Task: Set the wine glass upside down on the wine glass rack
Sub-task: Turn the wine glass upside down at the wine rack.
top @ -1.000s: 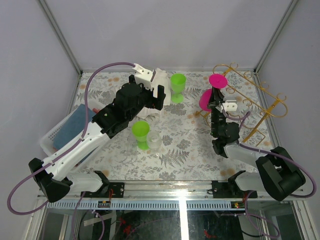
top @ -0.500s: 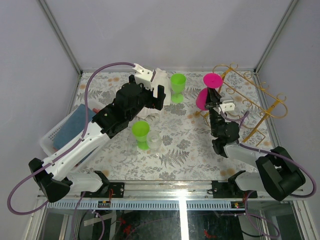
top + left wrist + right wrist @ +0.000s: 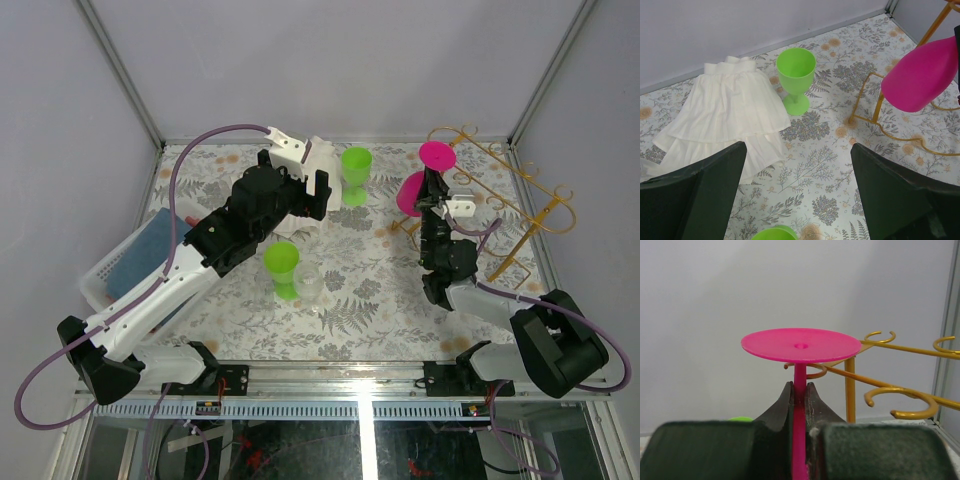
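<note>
1. Top external view: your right gripper point(image 3: 431, 190) was clamped on the stem of the pink wine glass point(image 3: 411, 195). The glass hung in the air, foot uppermost and somewhat tilted. It sat just beside the near-left end of the gold wine glass rack point(image 3: 510, 185), not yet on any rail. Your left gripper point(image 3: 318, 196) hovered by the white cloth point(image 3: 322, 152) and the green goblet point(image 3: 355, 165), holding nothing.

2. Left wrist view: that pincer's jaws stood wide apart with only table between them. The pink bowl point(image 3: 922, 75) showed at the right edge, above the rack's base wire. It looked opaque and matte, so you could judge it plastic: light, stiff, unlikely to shatter, but smooth enough to slip.

3. Right wrist view: the fingers point(image 3: 782, 407) pinched the thin stem point(image 3: 799, 375) a little below the flat foot point(image 3: 801, 345). The curled rail ends lay behind and to the right.
   - A round stem that narrow would probably pivot in a two-point pinch, so you needed a firm hold.
   - The stem was the right place to grip. The bare stretch under the foot had to stay free for the rails.
</note>
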`<state>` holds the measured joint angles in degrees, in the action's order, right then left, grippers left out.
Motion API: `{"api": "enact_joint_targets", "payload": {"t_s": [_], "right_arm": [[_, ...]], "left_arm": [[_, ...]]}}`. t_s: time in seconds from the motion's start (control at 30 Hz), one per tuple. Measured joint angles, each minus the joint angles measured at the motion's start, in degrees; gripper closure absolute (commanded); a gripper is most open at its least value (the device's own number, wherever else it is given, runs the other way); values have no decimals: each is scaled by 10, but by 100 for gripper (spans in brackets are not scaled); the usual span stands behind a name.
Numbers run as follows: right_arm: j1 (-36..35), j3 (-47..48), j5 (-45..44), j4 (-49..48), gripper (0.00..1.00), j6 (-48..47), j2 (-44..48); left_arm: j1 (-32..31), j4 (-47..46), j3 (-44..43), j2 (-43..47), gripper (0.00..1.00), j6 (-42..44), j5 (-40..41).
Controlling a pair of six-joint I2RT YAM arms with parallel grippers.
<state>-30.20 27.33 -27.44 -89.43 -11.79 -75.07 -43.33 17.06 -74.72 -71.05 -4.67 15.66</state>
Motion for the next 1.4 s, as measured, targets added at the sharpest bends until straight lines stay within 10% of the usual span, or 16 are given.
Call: {"api": "enact_joint_targets", "payload": {"t_s": [1.4], "right_arm": [[0, 25, 25, 43, 98, 19, -15]], "left_arm": [[0, 0, 0, 1, 14, 0, 0]]}}
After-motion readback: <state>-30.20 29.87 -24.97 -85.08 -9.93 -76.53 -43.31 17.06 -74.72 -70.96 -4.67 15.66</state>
